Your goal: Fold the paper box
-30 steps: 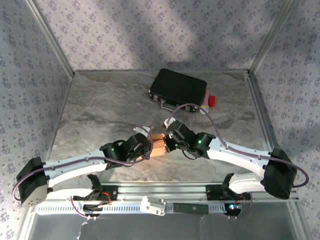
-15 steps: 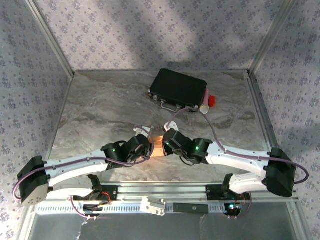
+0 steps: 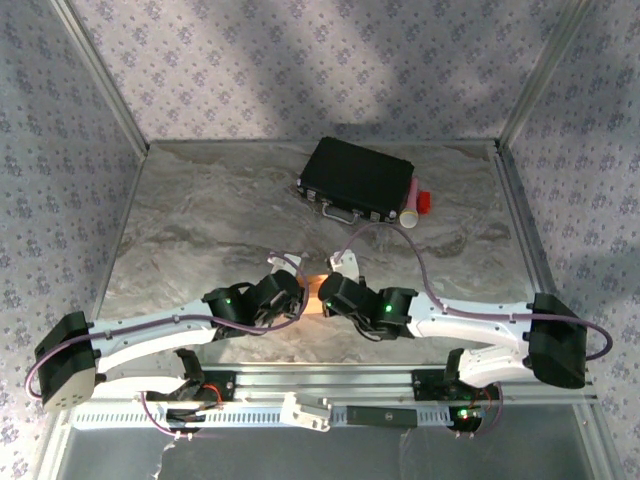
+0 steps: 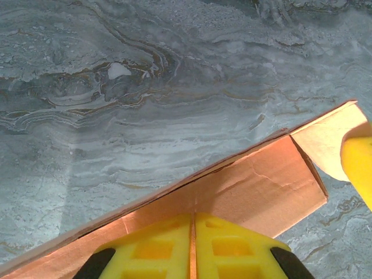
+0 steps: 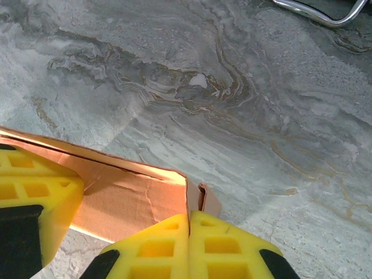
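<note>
Paper box (image 4: pixel 256 186) inside both grippers' (image 4: pixel 192 226) (image 5: pixel 189 226) pinch.

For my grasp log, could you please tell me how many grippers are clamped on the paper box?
2: the left gripper pinches the paper box along one side; the right gripper pinches it at one end.

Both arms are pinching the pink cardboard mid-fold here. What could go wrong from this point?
1. The left fingers and the right fingers each clamp a thin wall of the paper box. If the arms pull apart or twist, the cardboard could tear or buckle. A wrinkle shows on one panel.
2. In the top view the two wrists sit very close together over the box, so the arms might bump each other on the next fold.
</note>
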Tool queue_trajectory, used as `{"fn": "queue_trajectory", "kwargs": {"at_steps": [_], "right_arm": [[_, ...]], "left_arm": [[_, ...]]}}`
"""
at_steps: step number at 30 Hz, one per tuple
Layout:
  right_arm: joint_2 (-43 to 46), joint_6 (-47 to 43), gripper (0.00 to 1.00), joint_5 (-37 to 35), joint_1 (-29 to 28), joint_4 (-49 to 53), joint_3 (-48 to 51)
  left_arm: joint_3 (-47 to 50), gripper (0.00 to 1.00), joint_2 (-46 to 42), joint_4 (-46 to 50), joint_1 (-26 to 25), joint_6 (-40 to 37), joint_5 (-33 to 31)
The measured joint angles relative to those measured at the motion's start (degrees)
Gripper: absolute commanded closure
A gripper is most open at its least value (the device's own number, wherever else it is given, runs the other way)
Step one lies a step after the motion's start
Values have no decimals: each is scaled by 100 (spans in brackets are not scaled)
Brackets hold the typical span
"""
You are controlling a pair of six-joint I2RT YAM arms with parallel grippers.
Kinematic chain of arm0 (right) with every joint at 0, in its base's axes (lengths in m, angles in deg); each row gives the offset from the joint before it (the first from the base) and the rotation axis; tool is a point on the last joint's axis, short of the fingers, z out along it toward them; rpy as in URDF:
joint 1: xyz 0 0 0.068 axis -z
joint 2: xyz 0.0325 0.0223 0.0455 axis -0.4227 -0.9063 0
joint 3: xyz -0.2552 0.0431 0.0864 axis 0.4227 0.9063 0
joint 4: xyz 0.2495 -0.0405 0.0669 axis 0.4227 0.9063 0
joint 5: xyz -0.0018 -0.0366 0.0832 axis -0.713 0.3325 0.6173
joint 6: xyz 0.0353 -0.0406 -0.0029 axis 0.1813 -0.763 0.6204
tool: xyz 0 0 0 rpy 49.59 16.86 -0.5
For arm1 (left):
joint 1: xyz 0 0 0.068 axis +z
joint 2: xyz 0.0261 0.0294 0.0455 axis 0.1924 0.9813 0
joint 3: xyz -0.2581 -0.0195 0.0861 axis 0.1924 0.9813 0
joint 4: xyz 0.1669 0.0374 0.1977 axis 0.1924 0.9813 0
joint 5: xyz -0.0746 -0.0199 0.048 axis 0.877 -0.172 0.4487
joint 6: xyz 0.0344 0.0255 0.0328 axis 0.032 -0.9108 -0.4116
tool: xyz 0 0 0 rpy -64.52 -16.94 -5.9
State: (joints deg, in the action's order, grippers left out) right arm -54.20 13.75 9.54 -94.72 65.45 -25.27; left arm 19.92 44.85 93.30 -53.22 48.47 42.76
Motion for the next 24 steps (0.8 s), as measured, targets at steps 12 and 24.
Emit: {"fn": "queue_trajectory", "kwargs": {"at_steps": [12,24], "right_arm": [[-328,656,100,-643,-374,-42,9],[-431,767,100,-872,-461,72,7]], "left_arm": [[-2,90,0,7,-24,0,-37],[-339,58,-776,656,-256,184,9]]}}
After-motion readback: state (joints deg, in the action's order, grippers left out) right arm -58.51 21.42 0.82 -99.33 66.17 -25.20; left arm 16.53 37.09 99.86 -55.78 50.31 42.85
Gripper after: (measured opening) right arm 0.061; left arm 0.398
